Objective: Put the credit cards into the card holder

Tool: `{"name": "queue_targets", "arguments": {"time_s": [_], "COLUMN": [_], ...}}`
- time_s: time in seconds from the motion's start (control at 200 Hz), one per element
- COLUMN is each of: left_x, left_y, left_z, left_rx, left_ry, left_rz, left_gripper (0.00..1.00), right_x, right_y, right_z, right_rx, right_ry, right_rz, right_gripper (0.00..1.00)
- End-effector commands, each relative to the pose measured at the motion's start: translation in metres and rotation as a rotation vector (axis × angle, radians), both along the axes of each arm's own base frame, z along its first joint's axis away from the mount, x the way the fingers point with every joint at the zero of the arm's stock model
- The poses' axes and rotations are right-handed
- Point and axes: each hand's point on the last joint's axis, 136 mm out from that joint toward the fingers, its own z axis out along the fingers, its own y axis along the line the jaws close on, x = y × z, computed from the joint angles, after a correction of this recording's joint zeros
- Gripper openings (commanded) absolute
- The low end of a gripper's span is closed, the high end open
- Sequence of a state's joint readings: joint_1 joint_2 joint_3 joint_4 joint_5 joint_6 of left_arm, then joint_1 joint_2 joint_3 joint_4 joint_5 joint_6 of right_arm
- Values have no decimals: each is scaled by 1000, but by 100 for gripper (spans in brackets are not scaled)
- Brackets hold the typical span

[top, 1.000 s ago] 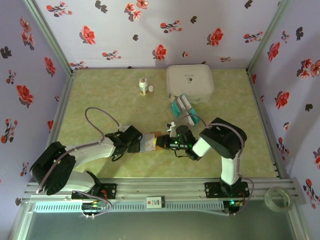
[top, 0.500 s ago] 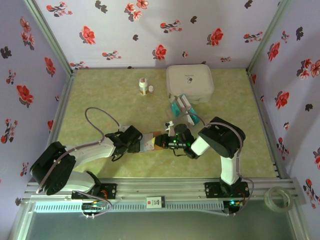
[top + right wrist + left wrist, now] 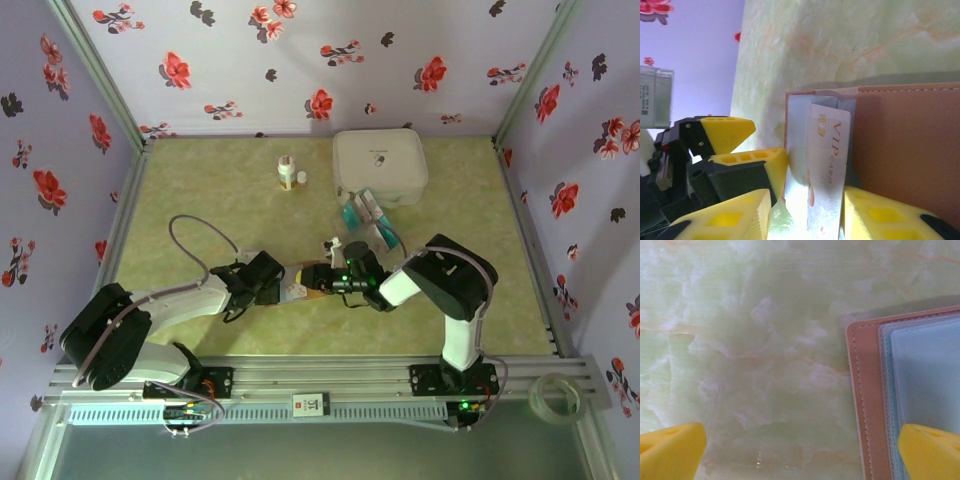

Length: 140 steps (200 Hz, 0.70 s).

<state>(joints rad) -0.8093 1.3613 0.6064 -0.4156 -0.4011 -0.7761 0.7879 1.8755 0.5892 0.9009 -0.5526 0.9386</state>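
Right gripper (image 3: 807,202) further left, half-open around white credit card (image 3: 827,155) in card holder (image 3: 905,135)

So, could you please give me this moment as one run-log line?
left end effector open, finger over holder | right end effector open astride card | card apparently partway into holder

Looks like a robotics lab, a boxed-in test cell. Closed in by lilac flower-print walls (image 3: 300,60) on aluminium posts (image 3: 100,75), with a marbled green counter (image 3: 220,170). Has a left arm (image 3: 160,305) and right arm (image 3: 455,290) bolted to an extrusion rail (image 3: 330,378), cable (image 3: 195,217) exposed.
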Motion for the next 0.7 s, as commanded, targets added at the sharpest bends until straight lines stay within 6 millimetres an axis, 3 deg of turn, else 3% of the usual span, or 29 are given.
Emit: {"name": "queue_targets", "arguments": {"time_s": [0.0, 0.315, 0.49, 0.695], "left_x": [-7, 4, 1, -7], "left_y": [10, 24, 31, 36], "left_z": [-2, 22, 22, 19], "left_rx": [30, -17, -21, -23], "left_ry": [32, -5, 10, 32], "left_rz": [15, 74, 93, 102], "left_gripper": [100, 100, 100, 100], "right_x": [2, 17, 25, 36], "right_y": [-12, -4, -2, -16], "right_z": [-23, 4, 21, 29], "right_rx": [-158, -263, -336, -478], "right_ry": [26, -47, -104, -158], "right_rz": [-21, -18, -17, -31], "right_gripper": [44, 55, 60, 58]}}
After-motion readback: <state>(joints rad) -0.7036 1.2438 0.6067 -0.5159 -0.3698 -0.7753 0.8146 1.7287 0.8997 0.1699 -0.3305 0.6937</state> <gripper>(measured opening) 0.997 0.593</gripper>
